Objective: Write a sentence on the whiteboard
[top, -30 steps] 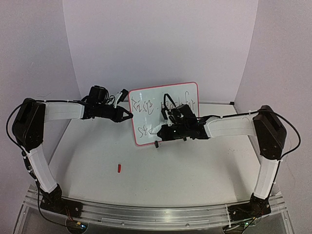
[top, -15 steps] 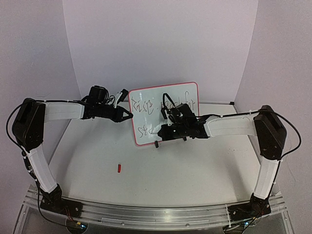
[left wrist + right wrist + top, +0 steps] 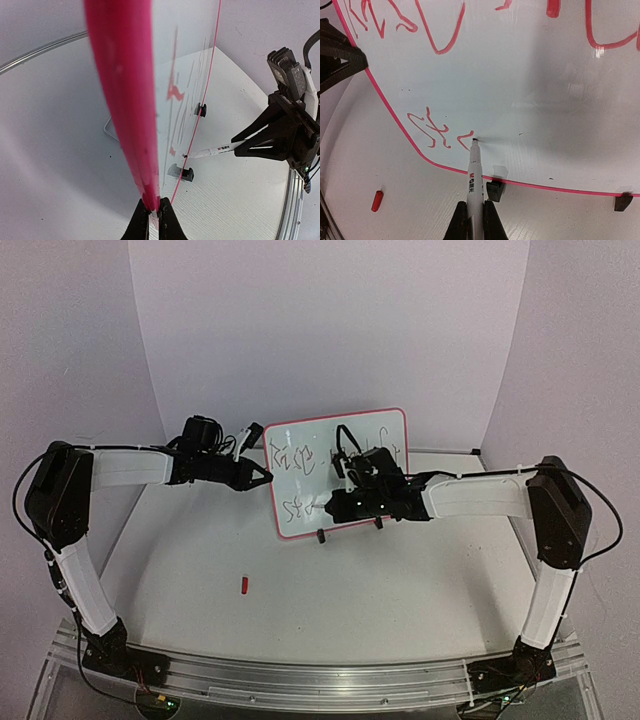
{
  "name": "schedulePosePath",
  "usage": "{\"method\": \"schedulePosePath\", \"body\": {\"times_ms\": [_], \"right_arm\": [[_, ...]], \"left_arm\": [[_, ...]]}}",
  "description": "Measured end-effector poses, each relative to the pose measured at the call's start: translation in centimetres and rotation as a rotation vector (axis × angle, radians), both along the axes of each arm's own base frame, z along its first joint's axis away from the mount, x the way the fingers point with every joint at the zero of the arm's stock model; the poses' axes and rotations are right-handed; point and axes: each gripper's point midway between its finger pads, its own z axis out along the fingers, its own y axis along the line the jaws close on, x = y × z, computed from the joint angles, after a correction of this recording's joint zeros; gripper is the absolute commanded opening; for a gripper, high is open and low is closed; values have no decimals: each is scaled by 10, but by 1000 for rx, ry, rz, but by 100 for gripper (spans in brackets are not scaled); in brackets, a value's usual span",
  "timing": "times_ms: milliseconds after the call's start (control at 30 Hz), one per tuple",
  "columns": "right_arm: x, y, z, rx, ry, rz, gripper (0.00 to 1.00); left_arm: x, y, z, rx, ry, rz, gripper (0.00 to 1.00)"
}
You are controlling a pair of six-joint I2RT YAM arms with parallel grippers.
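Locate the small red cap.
Top view: the cap lies on the table, left of centre, just in front of the whiteboard's lower left corner, touching nothing.

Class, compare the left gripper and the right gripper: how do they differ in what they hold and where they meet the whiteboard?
The left gripper pinches the whiteboard's red edge; the right gripper pinches a white marker. The left gripper meets the board edge-on from its side; the right gripper faces the written side, marker tip at the surface beside the red writing. Both are black and shut.
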Motion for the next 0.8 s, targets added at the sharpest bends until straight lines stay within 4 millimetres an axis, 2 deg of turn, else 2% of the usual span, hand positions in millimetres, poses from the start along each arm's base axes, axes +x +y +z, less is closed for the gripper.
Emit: {"method": "schedulePosePath", "body": {"times_ms": [500,800], "right_arm": [[0,0,1,8,1,-2,0],[-6,-6,-16,0,41,-11,0]], "left_arm": [[0,0,0,0,0,0,0],[0,0,0,0,0,0,0]]}}
